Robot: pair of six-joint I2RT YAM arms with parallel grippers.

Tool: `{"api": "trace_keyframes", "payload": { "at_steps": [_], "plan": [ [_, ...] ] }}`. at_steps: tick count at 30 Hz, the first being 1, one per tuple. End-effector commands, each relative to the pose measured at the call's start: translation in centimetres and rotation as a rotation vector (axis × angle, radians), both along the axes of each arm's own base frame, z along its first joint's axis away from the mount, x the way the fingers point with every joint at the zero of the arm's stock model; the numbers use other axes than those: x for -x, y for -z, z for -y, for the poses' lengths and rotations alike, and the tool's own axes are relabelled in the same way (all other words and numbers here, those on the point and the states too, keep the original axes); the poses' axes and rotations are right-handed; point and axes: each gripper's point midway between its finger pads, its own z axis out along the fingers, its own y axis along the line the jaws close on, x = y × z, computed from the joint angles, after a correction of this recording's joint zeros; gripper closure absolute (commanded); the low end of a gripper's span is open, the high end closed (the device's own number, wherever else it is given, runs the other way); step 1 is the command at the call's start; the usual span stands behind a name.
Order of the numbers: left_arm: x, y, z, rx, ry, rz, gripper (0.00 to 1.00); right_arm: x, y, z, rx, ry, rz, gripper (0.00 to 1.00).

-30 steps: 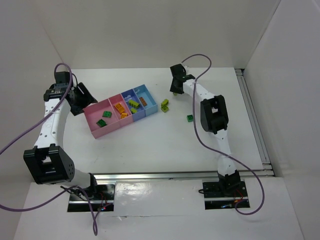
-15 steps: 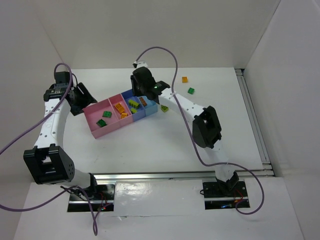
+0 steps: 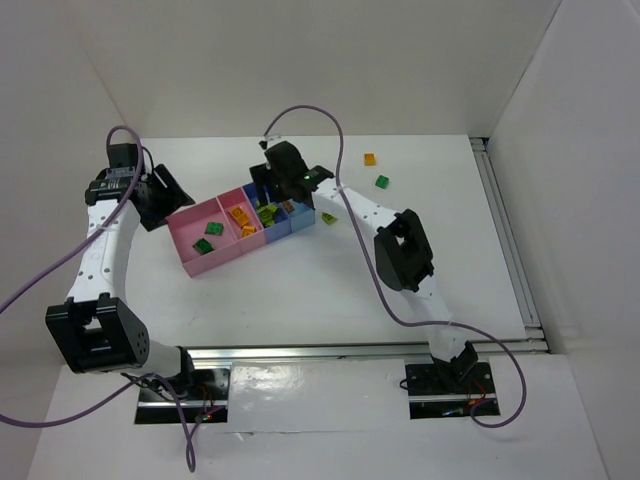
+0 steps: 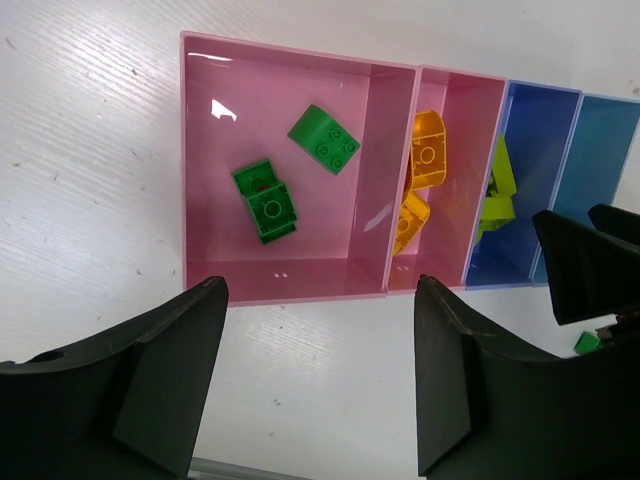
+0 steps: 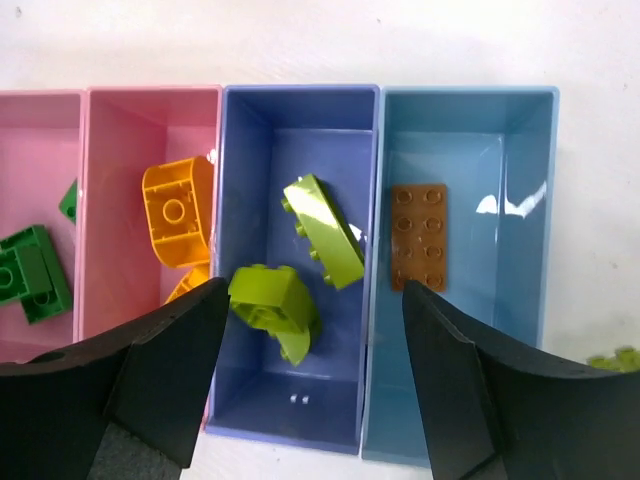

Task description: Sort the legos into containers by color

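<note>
Right claw point(image 5: 312, 330) has shifted further over the violet bin point(image 5: 300, 98), spread wide, empty; lime lego point(image 5: 270, 300) lies inside, drop judged complete. Left claw point(image 4: 315, 300) wide, empty. Next: retrieve stray lego point(image 3: 329, 217) from surface point(image 3: 300, 290).

No writing, label, brand or number is legible anywhere on the containers point(image 5: 470, 92) or the legos point(image 5: 272, 297). Studs on the brown plate point(image 5: 420, 237), toward 3 o'clock in the right wrist view, may be embossed, but they are too blurred to read.
</note>
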Motion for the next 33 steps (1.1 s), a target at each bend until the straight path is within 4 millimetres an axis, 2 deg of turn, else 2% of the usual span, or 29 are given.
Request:
{"api": "trace_keyframes", "payload": {
  "at_steps": [1,2,3,4,5,6,7,8,9,11,12,13,15,16,21,22,23,26,28,29,31,32,33],
  "plan": [
    [-0.1,0.0,0.3,0.005,0.021,0.007,0.23,-0.6,-6.8,1.7,-0.115,0.051,0.120,0.22],
    [-0.1,0.0,0.3,0.005,0.021,0.007,0.23,-1.1,-9.5,3.5,-0.153,0.110,0.163,0.25],
    [0.0,-0.2,0.1,-0.005,0.015,0.014,0.23,-1.2,-9.8,4.6,-0.170,0.150,0.169,0.29],
    [0.0,-0.2,0.1,-0.005,0.015,0.014,0.23,-0.9,-7.6,6.3,-0.146,0.209,0.138,0.36],
    [0.0,-0.2,0.1,-0.005,0.015,0.014,0.23,-1.8,-7.7,8.6,-0.156,0.329,0.145,0.53],
    [0.0,-0.2,0.1,-0.005,0.015,0.014,0.23,-1.7,-7.6,10.3,-0.148,0.393,0.136,0.58],
    [0.0,-0.2,0.1,-0.005,0.015,0.014,0.23,-1.6,-6.2,11.5,-0.126,0.436,0.107,0.60],
    [0.2,0.1,0.1,-0.009,0.022,0.004,0.23,-1.3,-3.8,13.7,-0.084,0.495,0.042,0.58],
    [0.2,0.1,0.1,-0.009,0.022,0.004,0.23,-1.3,-3.2,14.8,-0.075,0.527,0.011,0.53],
    [0.1,0.4,0.3,0.002,0.029,-0.004,0.23,-0.4,1.5,16.4,-0.006,0.552,-0.127,0.37],
    [0.0,0.4,0.4,0.009,0.034,-0.003,0.23,-0.7,3.4,17.4,0.019,0.575,-0.170,0.26],
    [0.0,0.4,0.4,0.009,0.034,-0.003,0.23,-0.4,4.4,17.3,0.032,0.566,-0.196,0.23],
    [0.0,0.4,0.4,0.009,0.034,-0.003,0.23,-1.0,5.1,18.2,0.041,0.582,-0.221,0.20],
    [0.0,0.4,0.4,0.009,0.034,-0.003,0.23,-0.6,6.3,17.8,0.038,0.573,-0.262,0.20],
    [0.0,0.4,0.4,0.009,0.034,-0.003,0.23,-2.3,5.9,16.9,-0.060,0.560,-0.258,0.20],
    [0.0,0.4,0.4,0.009,0.034,-0.003,0.23,-2.1,7.2,16.7,-0.056,0.559,-0.286,0.20],
    [0.0,0.4,0.6,0.016,0.040,-0.002,0.23,-2.5,6.8,16.2,-0.071,0.551,-0.280,0.20],
    [0.0,0.4,0.6,0.016,0.040,-0.002,0.23,-3.3,8.0,15.8,-0.065,0.552,-0.287,0.20],
    [0.0,0.4,0.6,0.016,0.040,-0.002,0.23,-3.7,8.0,15.6,-0.061,0.552,-0.291,0.22],
    [0.0,0.4,0.6,0.016,0.040,-0.002,0.23,-3.8,8.3,14.9,-0.061,0.541,-0.289,0.22],
    [0.0,0.4,0.4,0.009,0.034,-0.003,0.23,-3.9,8.5,15.0,-0.051,0.550,-0.289,0.32],
    [0.0,0.4,0.4,0.009,0.034,-0.003,0.23,-4.0,8.0,14.3,-0.059,0.538,-0.279,0.36],
    [0.0,0.4,0.4,0.009,0.034,-0.003,0.23,-3.8,8.6,14.6,-0.035,0.540,-0.284,0.42]
  ]
}}
